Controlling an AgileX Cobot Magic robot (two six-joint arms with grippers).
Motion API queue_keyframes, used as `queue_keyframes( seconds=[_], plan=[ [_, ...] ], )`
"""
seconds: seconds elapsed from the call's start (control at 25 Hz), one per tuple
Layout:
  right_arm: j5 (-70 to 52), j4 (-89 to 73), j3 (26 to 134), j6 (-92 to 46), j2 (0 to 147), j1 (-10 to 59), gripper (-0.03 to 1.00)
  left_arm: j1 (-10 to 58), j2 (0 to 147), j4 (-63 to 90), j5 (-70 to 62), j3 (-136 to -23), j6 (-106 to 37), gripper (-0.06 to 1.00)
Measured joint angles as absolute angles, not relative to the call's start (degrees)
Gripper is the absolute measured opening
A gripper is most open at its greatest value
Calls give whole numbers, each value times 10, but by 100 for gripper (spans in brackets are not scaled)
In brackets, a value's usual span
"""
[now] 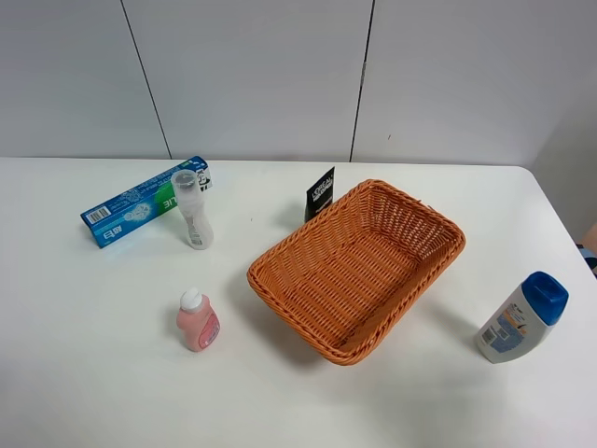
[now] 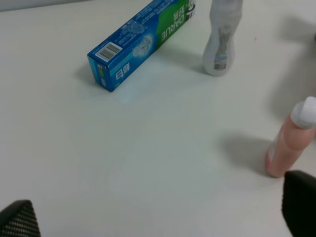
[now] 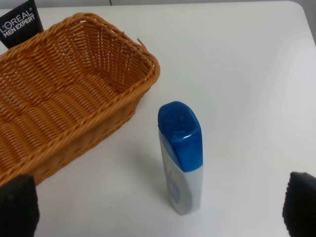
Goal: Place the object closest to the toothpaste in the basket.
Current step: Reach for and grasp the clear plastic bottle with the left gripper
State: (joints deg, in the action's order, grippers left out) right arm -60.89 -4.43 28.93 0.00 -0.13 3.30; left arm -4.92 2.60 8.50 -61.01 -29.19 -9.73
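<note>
The blue and green toothpaste box (image 1: 140,203) lies at the back left of the table. A white translucent bottle (image 1: 192,210) stands upright a little in front of its right end, the closest thing to it. The orange wicker basket (image 1: 308,229) sits mid-table with nothing in it. Neither gripper shows in the exterior high view. In the left wrist view the left gripper (image 2: 158,219) is open and empty, hovering short of the toothpaste box (image 2: 140,42) and the white bottle (image 2: 221,42). In the right wrist view the right gripper (image 3: 160,210) is open and empty, above the table.
A pink bottle (image 1: 198,320) with a white cap stands at the front left, also in the left wrist view (image 2: 290,143). A black L'Oreal tube (image 1: 320,192) stands behind the basket. A white shampoo bottle (image 1: 522,317) with a blue cap stands at the front right, ahead of the right fingers (image 3: 181,158).
</note>
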Motion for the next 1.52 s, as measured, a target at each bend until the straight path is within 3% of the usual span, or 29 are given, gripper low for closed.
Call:
queue_keyframes(
  seconds=[0.56,0.72,1.04,1.52],
  plan=[
    [-609,-44,289,0,-1,33,99,-49,39,85,-609,-292,-93,99],
    [-609,-44,289,0,-1,33,99,-49,135,89,-568,-306,-90,99],
    [-609,-44,289,0,-1,33,99,-49,399,248,-333,-325,-141,99],
    [-609,-44,289,0,-1,33,99,-49,623,489,-242,-320,-385,99]
  ],
)
